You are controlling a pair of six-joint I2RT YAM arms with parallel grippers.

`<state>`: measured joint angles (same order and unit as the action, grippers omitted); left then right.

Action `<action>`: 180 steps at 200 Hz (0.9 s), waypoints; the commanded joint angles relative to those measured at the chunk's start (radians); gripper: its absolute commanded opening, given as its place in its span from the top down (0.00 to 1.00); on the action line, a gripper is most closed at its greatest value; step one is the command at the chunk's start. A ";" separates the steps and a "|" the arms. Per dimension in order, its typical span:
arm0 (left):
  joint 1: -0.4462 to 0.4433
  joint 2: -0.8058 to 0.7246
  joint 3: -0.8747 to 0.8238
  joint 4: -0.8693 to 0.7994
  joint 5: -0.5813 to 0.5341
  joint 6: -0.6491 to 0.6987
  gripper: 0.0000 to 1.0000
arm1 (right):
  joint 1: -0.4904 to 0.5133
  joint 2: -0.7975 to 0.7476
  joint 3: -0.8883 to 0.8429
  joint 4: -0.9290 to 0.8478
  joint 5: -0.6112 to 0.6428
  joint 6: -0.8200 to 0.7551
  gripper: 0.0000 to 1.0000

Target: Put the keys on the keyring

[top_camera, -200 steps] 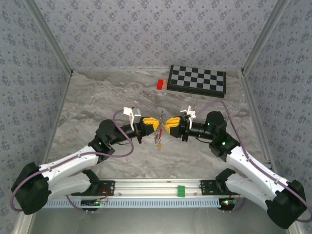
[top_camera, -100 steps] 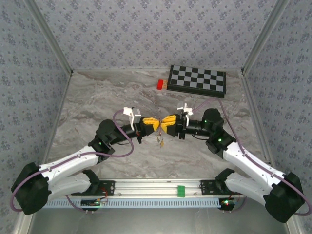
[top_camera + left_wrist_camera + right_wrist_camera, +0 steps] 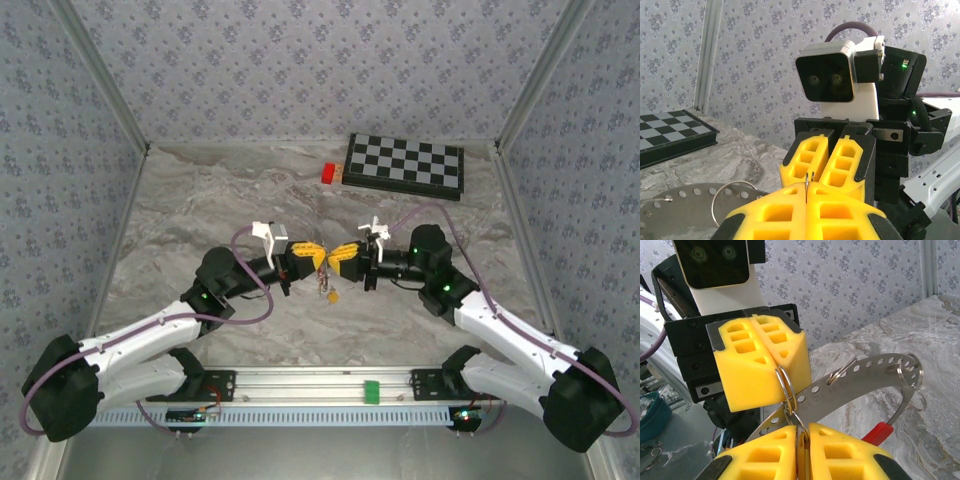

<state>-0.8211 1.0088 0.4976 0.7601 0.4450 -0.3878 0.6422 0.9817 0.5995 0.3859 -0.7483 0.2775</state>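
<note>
Marbled tabletop [image 3: 200,200] leaves us wide room; left gripper [image 3: 318,255] clamps the keyring, right gripper [image 3: 336,254] (yellow cellular pads [image 3: 760,365]) still part open at it

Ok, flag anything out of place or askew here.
Nothing looks spilled or damaged. The only oddity is the chessboard, which sits slightly skewed to the back wall, with a red block lying loose beside its left corner.

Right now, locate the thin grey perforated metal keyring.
The keyring hangs over the marbled table's middle between the facing tips of the left gripper and right gripper, arcing rightward in the right wrist view.
</note>
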 commanded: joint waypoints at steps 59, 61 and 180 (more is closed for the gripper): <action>-0.009 0.002 0.006 0.105 -0.022 -0.028 1.00 | 0.004 -0.078 -0.037 0.025 0.068 0.006 0.77; -0.009 0.002 0.006 0.106 -0.023 -0.028 1.00 | 0.002 -0.081 -0.038 0.028 0.067 0.007 0.77; -0.010 0.018 0.007 0.128 -0.045 -0.043 1.00 | -0.028 0.020 -0.006 0.320 -0.018 0.182 0.73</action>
<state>-0.8253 1.0248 0.4885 0.8200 0.4068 -0.4210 0.6056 0.9646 0.5655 0.6079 -0.7048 0.4034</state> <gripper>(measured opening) 0.045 0.271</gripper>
